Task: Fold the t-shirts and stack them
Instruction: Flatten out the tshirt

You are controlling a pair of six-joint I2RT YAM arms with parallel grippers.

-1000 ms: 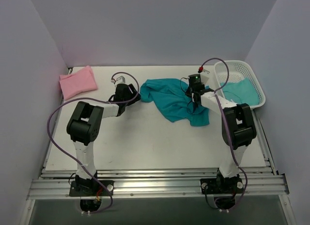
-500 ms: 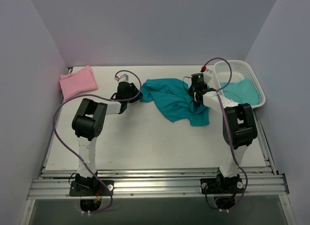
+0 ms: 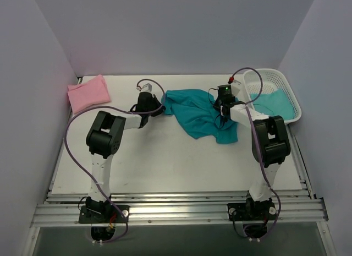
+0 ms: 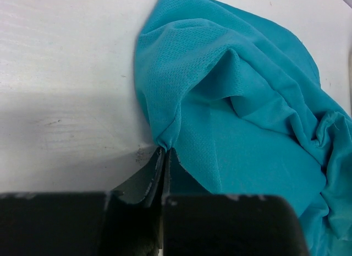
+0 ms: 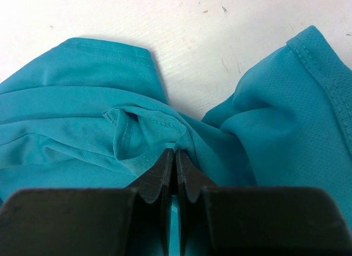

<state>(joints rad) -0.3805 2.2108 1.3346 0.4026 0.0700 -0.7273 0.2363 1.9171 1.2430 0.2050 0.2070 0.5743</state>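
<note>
1. Teal t-shirt (image 3: 199,115): one item, crumpled and unfolded. It lies on the table (image 3: 165,157) at the far middle, between the two grippers. Its left part is narrow, and its right part spreads wider toward the near side. The fabric is a fine mesh knit with stitched hems.
2. Left gripper (image 4: 166,150): the jaws are pressed together, pinching a small peak of the teal t-shirt's left edge. The pinch sits low, right at the table surface, and the fabric fans away from it in folds.
3. Right gripper (image 5: 176,153): the jaws are pressed together, nipping a gathered fold of the same teal t-shirt near a hemmed edge on its right side. Cloth lies on both sides of the fingertips, with bare table beyond.
4. Pink t-shirt (image 3: 88,92): one item, folded into a compact rectangle. It lies flat at the far left corner of the table, well apart from both grippers.
5. Basket (image 3: 267,71): white plastic mesh, at the far right corner of the table, just beside the right arm.
6. Second teal t-shirt (image 3: 275,104): loose cloth lying inside the basket, unfolded. How many pieces it is cannot be told.
</note>
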